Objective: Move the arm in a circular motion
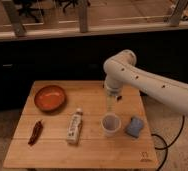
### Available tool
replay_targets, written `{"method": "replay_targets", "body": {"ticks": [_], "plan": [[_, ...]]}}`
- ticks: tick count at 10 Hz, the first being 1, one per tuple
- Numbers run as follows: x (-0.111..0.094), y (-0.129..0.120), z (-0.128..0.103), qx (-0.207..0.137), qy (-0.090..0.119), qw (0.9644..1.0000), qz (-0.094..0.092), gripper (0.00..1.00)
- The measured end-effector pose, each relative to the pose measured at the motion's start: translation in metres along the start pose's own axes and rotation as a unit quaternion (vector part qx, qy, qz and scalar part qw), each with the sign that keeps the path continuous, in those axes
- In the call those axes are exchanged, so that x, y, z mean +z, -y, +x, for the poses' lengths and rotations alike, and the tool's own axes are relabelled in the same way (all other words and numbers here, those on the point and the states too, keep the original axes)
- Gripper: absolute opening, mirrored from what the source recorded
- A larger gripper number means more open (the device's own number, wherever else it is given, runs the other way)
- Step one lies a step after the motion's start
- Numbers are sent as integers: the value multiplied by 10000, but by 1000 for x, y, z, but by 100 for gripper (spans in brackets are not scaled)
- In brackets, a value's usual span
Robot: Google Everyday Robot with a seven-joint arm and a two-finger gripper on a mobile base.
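no words or numbers can be read here. the bottle lying left of centre on the table carries a label, but its print cannot be made out. a small dark mark near the table's lower right corner is just as unreadable. the gripper hangs just above the cup, right of centre.
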Motion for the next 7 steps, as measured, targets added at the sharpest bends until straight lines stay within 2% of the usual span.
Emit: {"method": "replay_targets", "body": {"ticks": [7], "plan": [[9, -6, -2, -9, -26, 10000, -66, 80]]}}
